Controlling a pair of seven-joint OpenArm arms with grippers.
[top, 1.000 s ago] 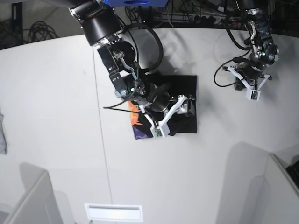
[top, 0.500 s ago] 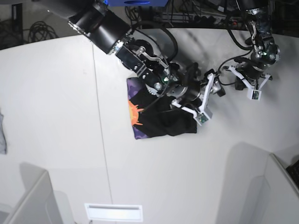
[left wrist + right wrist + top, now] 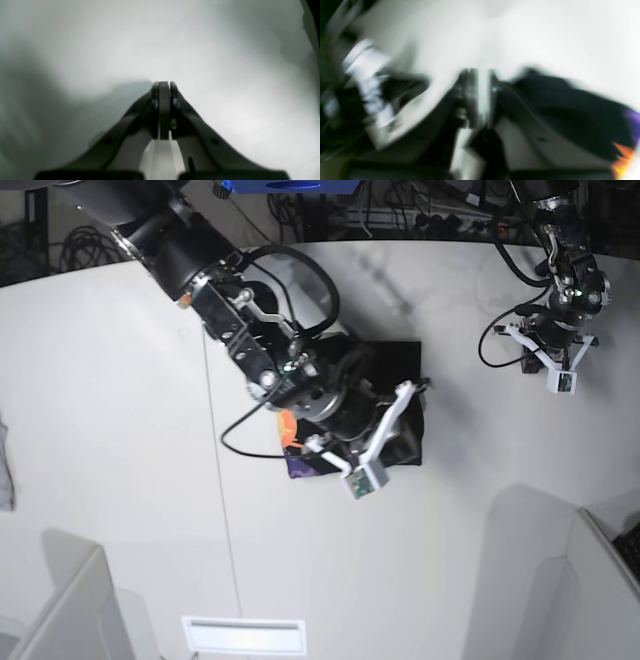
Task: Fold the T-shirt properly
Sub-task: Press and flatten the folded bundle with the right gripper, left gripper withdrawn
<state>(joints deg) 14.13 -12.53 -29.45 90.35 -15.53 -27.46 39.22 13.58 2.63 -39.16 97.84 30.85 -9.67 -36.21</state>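
The black T-shirt (image 3: 398, 365) lies folded at the table's middle, its orange and purple print (image 3: 290, 442) showing at its left edge. The arm with my right gripper (image 3: 412, 390) lies across it, fingertips at the shirt's right edge. The right wrist view is blurred: the fingers (image 3: 470, 82) look shut, with black cloth (image 3: 570, 112) and orange print (image 3: 621, 155) to their right. I cannot tell if cloth is pinched. My left gripper (image 3: 556, 370) hangs over bare table at the far right, away from the shirt. In the left wrist view it (image 3: 163, 86) is shut and empty.
A small grey cloth scrap (image 3: 5, 470) lies at the table's left edge. Grey partitions stand at the bottom left (image 3: 60, 610) and bottom right (image 3: 590, 580). A white strip (image 3: 243, 635) lies at the front edge. Cables run along the back.
The right arm swung out to the shirt's right side, then came back over the shirt, and now hides part of the print. The left gripper shifted slightly to the right.
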